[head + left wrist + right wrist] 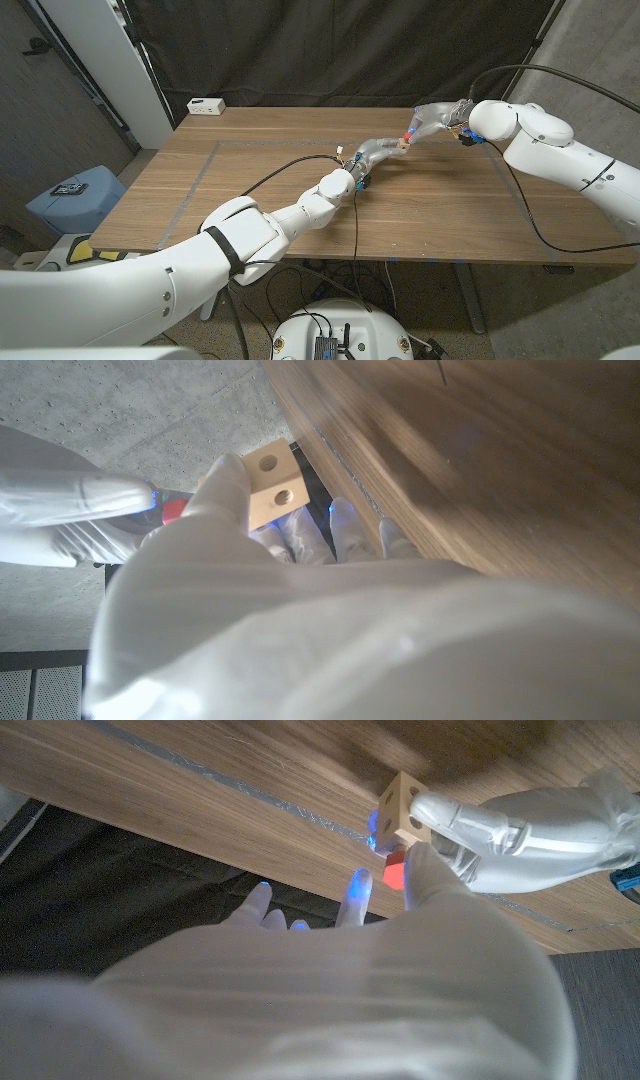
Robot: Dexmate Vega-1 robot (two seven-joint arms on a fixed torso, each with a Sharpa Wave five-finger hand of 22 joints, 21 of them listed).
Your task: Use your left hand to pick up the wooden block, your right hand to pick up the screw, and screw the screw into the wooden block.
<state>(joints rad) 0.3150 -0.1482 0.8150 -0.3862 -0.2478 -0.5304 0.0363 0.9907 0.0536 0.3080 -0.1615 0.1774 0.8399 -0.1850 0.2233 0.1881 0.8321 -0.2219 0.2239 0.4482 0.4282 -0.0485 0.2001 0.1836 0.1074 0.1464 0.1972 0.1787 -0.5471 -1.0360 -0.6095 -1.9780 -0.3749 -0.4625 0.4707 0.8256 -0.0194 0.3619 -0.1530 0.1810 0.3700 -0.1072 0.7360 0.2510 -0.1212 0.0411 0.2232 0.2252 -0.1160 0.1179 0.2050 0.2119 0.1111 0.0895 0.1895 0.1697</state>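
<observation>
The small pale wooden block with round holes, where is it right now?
The small pale wooden block is held up off the wooden table by the left robot hand, right of centre in the head view, with the right robot hand open beside the red-headed screw at the block.

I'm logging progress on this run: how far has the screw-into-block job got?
Both pickups look done: the left hand holds the wooden block above the table, and the right hand is open beside the red-headed screw. The screw now sits at the block. Whether it has entered a hole cannot be told; driving it in remains.
</observation>
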